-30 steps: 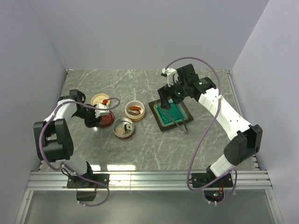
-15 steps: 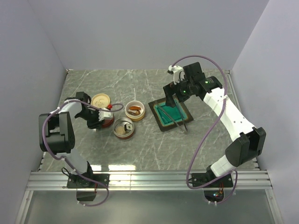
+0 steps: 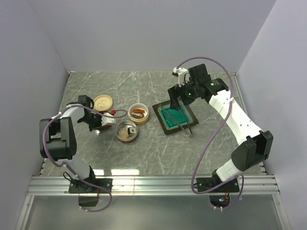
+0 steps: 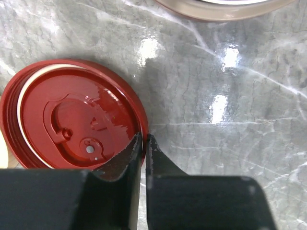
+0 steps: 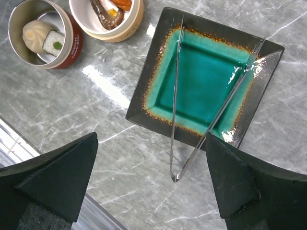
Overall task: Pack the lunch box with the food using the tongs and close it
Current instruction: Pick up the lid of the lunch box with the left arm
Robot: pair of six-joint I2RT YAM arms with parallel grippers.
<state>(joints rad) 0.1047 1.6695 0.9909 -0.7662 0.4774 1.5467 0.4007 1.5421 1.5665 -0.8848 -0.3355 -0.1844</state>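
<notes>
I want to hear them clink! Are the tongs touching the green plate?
Touching. The right wrist view shows the tongs lying across the plate, both thin arms resting on its dark rim.

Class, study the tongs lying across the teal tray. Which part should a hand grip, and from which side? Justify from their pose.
Probably best: grip the tongs across both arms, just up from the joined end that pokes past the tray rim. Come from straight above: they lie flat, and there the arms sit close enough to pinch together.
</notes>
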